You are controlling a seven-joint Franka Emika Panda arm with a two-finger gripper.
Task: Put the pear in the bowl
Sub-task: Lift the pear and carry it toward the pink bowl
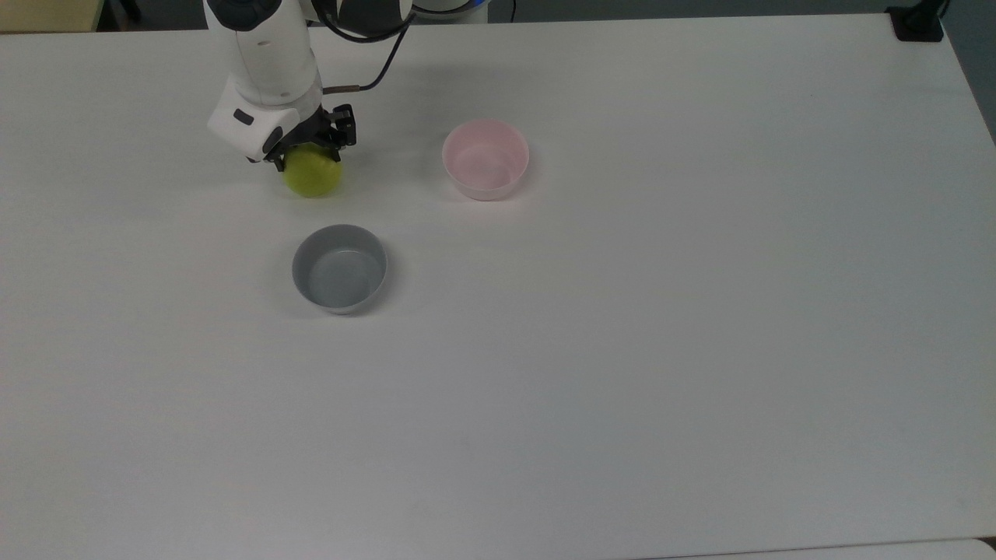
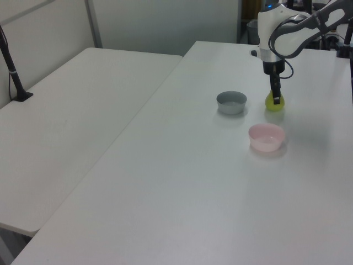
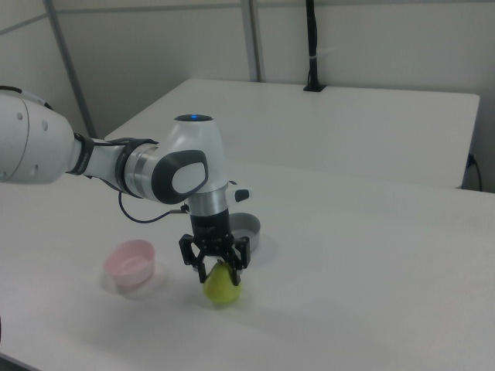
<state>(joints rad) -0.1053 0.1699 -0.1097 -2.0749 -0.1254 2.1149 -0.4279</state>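
The yellow-green pear (image 1: 313, 177) stands on the white table, at the top view's upper left. My gripper (image 1: 310, 152) has come straight down over it, and its black fingers are shut on the pear's upper part, hiding the stem. In the right view the fingers clasp the pear (image 3: 223, 287) on both sides, with the gripper (image 3: 218, 269) just above its body. The pale pink bowl (image 1: 485, 159) sits empty to the top view's right of the pear. In the left view the pear (image 2: 274, 105) lies beyond the pink bowl (image 2: 266, 137), under the gripper (image 2: 276, 98).
An empty grey bowl (image 1: 339, 268) of the same size stands below the pear in the top view, and behind the gripper in the right view (image 3: 249, 228). A second white table (image 2: 71, 116) adjoins at the left view's left.
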